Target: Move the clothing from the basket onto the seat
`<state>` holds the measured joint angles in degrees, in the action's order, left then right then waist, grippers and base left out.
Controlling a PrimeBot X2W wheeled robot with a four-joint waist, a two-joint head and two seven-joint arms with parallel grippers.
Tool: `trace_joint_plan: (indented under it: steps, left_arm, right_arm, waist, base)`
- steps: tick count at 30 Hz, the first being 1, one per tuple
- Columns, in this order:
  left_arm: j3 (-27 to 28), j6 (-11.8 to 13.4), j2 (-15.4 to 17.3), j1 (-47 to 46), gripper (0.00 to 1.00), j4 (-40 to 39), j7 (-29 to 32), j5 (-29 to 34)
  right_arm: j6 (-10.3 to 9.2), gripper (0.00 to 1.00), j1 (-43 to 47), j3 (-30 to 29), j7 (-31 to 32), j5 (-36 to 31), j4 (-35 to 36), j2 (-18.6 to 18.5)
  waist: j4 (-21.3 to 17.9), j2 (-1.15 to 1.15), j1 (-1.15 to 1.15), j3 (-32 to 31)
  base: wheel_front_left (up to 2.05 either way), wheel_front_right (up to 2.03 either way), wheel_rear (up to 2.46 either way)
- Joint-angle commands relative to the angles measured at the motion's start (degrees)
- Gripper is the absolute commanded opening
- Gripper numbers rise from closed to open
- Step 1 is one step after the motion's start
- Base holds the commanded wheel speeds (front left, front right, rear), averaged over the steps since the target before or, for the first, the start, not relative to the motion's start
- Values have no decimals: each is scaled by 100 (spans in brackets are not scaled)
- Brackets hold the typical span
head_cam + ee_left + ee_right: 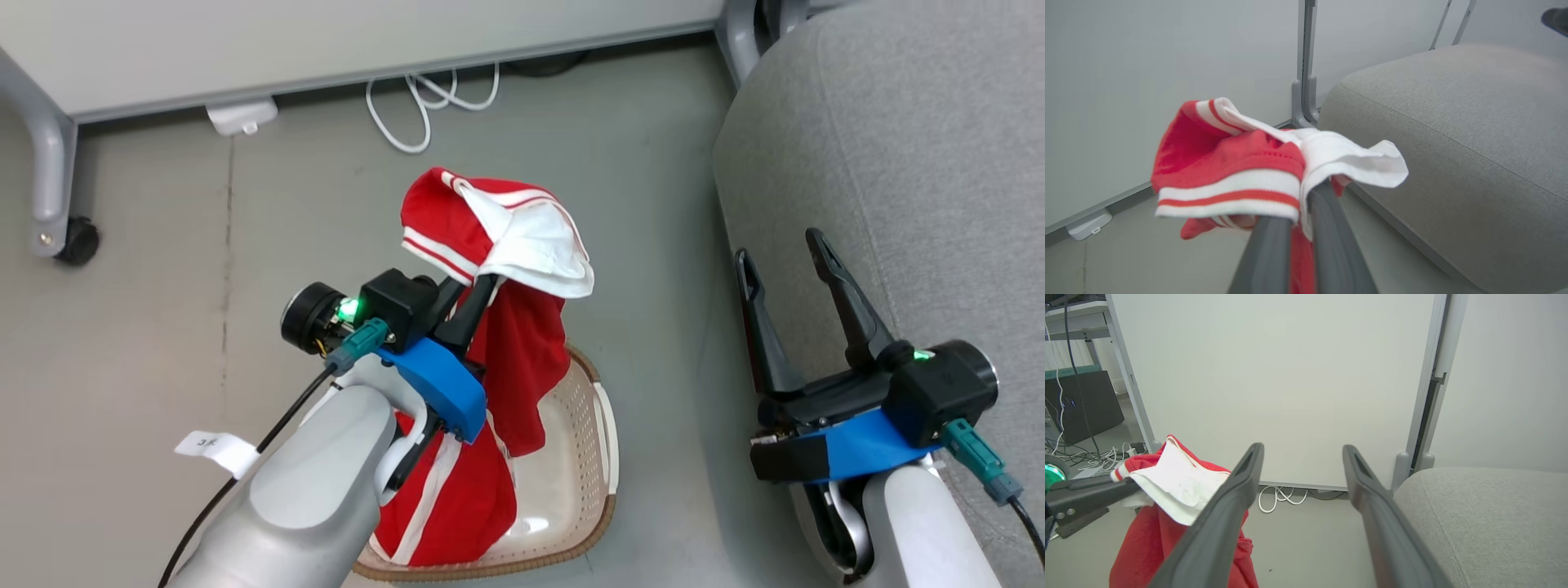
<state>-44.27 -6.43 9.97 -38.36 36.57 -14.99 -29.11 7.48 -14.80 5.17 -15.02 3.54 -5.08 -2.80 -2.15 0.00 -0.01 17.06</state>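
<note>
Clothing: one red piece w/ white stripes is up in the air, bunched over the tips of the left claw. Its fingers sit close together w/ red fabric pinched btwn them, so it's clamped on the piece. The tail hangs down over the basket, which stands on the floor just beside the seat; can't tell if the hem is clear of what's inside. More red cloth w/ a white stripe lies in the basket, partly behind the left forearm; prob the second piece, not sure it's separate. Right claw is spread wide, empty, hovering at the seat's near edge. Step in hand, as I read it: lift-out, w/ the carry to the seat not yet done. Next move needs enough height so the tail doesn't snag the basket, then a swing to the robot's right over the seat w/o bumping the right claw. Then open & drop well in from the rounded edge so nothing slides off.
</note>
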Motion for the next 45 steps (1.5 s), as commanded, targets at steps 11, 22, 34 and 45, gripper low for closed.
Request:
trace_joint_plan:
  steps: [11,22,34,45]
  left_arm:
    - [644,-65,-89,198,0,-789,-30,520]
    - [706,-96,-124,151,0,-1263,-29,647]
    - [638,-81,-20,84,0,-1726,21,633]
    - [559,17,39,197,0,-2016,121,618]
  right_arm:
    - [3,100,457,-11,-23,83,-136,-16]
    - [3,100,761,-19,-23,149,-191,-16]
    - [3,100,937,-13,-24,155,-216,-16]
    - [3,100,711,207,-23,-17,-183,-119]
  waist:
    - [53,0,1,-735]
    - [126,0,1,-1115]
    - [191,0,1,-1301]
    - [206,0,1,-1299]
  base:
    - [0,0,0]
    - [0,0,0]
    - [0,0,0]
    - [0,0,0]
